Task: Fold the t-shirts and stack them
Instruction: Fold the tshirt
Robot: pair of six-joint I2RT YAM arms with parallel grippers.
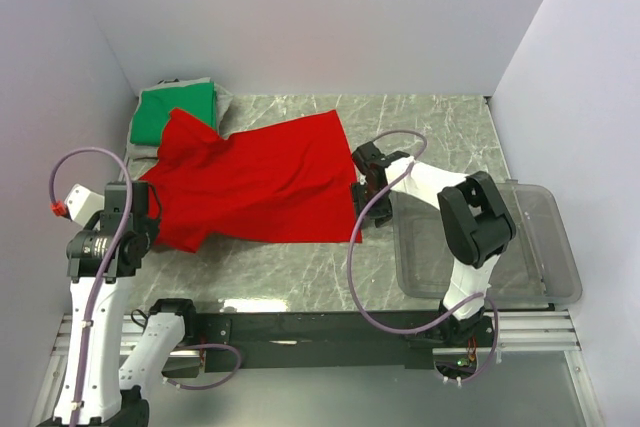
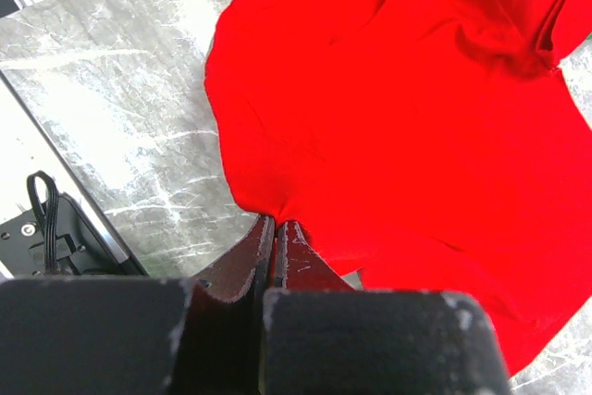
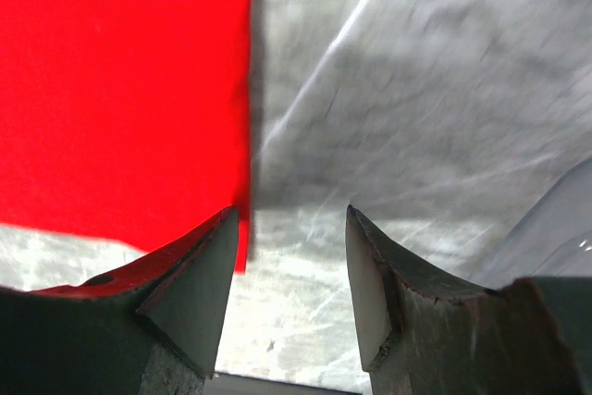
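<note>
Nearest the wrist lens, the left gripper (image 2: 275, 221) has its fingers pressed together on the left edge of the red t-shirt (image 2: 416, 117). The cloth puckers toward the tips, so I take it as a pinch meant to lift or drag that side. From above, the shirt lies spread but rumpled across the middle of the worktop (image 1: 440, 122), not yet folded. Its far left part overlaps the green t-shirt (image 1: 175, 112), which sits folded in the far left corner, probably as the base of the stack. At the opposite hem the right gripper (image 1: 358, 197) hovers with fingers apart, 1 over red cloth and 1 over bare stone. It seems to be lining up on the near right corner so both arms can carry the shirt together. Right of it, a clear plastic bin (image 1: 560, 237) rests at the worktop's right side. The surface is grey marbled stone, with 3 plain white walls (image 1: 320, 17) closing it in.
</note>
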